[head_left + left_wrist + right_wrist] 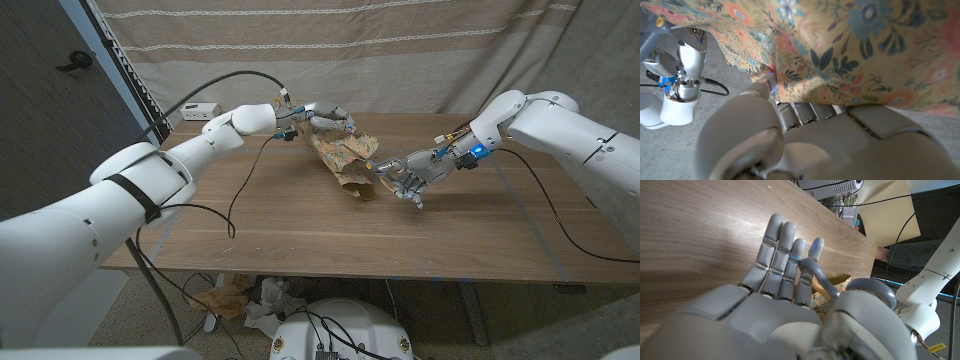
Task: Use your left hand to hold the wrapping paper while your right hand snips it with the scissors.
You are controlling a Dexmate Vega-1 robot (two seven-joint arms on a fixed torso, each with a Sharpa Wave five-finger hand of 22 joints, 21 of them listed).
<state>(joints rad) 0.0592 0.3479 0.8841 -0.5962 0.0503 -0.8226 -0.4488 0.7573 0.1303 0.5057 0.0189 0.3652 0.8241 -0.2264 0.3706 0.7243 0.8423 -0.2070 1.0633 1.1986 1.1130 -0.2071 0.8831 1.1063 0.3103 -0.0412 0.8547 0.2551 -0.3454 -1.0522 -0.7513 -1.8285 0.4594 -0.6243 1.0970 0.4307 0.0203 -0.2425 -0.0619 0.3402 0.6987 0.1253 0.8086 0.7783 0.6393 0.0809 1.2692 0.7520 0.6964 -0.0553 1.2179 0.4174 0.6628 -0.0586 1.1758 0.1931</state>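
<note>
Right hand (408, 178) with scissors (816, 275) at wrapping paper (345, 160) edge.

Striped curtain (330, 40) behind wooden table (300, 230)

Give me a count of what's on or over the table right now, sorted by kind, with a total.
Robot hands: 2, left hand and right hand
Wrapping paper: 1, floral, held up by the left hand
Scissors: 1, grey handle loop in the right hand
White box: 1, far left corner
Total: 5
</note>
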